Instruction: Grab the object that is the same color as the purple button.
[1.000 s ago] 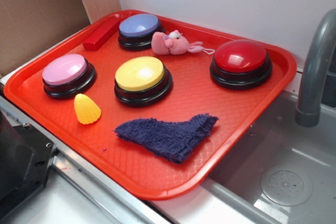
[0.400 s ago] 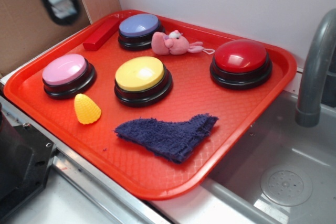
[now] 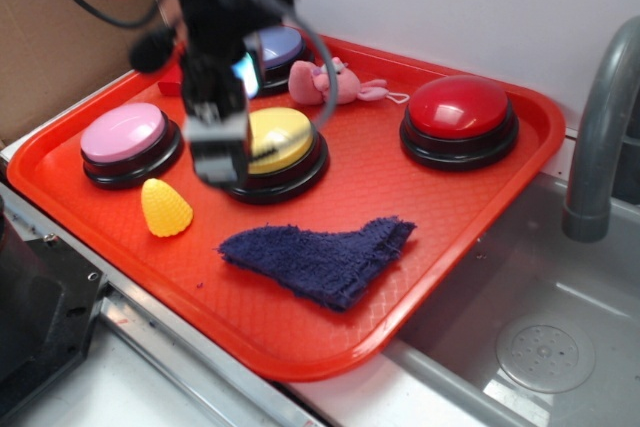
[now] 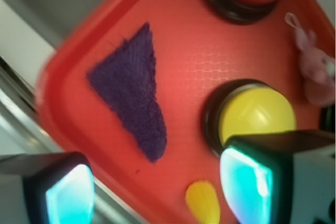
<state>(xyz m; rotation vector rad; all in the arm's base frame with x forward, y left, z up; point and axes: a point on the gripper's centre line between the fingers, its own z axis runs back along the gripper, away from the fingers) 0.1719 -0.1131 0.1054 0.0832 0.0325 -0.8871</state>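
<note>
Navy-purple terry rag (image 3: pixel 322 260) is lying flat at the red tray's (image 3: pixel 420 237) front edge, long axis left-right, untouched. No legible writing. Yellow button (image 3: pixel 275 152) is sitting just behind, yellow cone (image 3: pixel 165 208) to the left. Gripper (image 4: pixel 157 184) is hovering over the yellow button, blurred, jaws apparently spread, empty. Purple button (image 3: pixel 277 50) is partly hidden behind it.

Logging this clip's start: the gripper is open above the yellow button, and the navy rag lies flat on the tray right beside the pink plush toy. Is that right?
One detail is wrong. The navy rag lies flat near the front edge of the tray, well apart from the pink plush toy, which sits at the back between the purple button and the red button. The exterior view shows this. The gripper is open above the yellow button.
</note>
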